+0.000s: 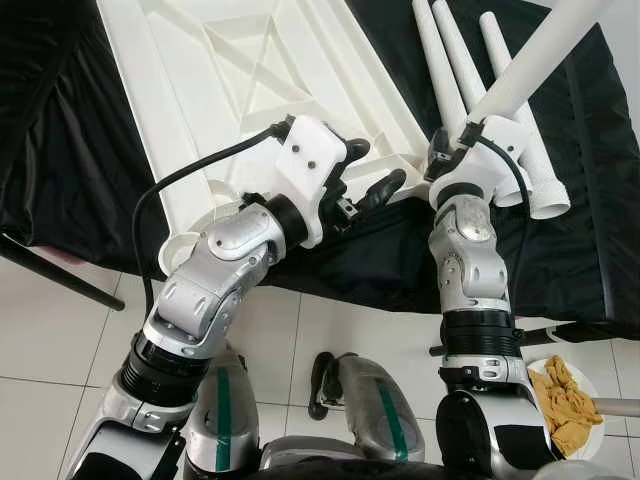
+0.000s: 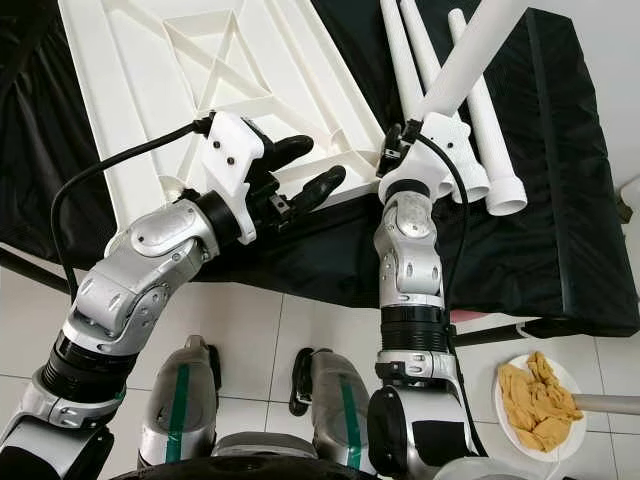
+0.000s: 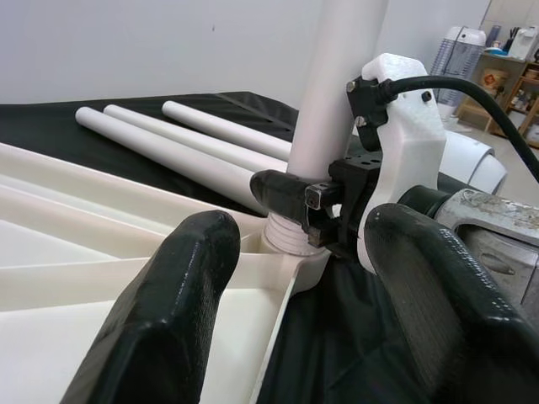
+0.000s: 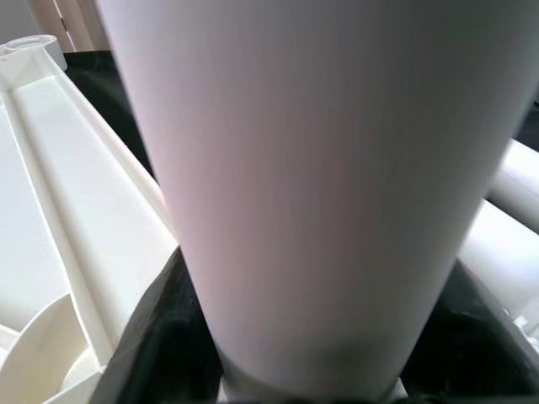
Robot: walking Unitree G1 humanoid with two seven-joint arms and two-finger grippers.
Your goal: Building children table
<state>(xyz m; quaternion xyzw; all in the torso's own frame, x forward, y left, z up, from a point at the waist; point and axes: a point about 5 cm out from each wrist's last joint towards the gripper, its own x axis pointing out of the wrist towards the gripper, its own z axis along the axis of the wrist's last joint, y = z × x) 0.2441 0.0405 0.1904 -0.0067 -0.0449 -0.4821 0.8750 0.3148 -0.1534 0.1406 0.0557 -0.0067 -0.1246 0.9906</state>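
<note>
robot's own legs (image 1: 360, 400) and the tiled floor (image 1: 50, 340) are closest to the camera, then going left to right: the left gripper (image 1: 365, 175) hovers over the near edge of the white tabletop (image 1: 200, 70), jaws released and spread wide, holding nothing. that tabletop lies upside down, ribs up, on the black cloth (image 1: 590, 200) covering the desk. at its near right corner the upright table leg (image 1: 530, 65) sits in the corner socket (image 3: 290, 252), tilted a bit, and the right gripper (image 3: 290, 192) has its jaws clenched round the leg just above the socket. just right of that, three spare table legs (image 1: 470, 70) lie side by side on the cloth. down on the floor at far right there's a white plate (image 2: 512, 405) with a crumpled yellow cloth (image 2: 535, 400) on it.
</note>
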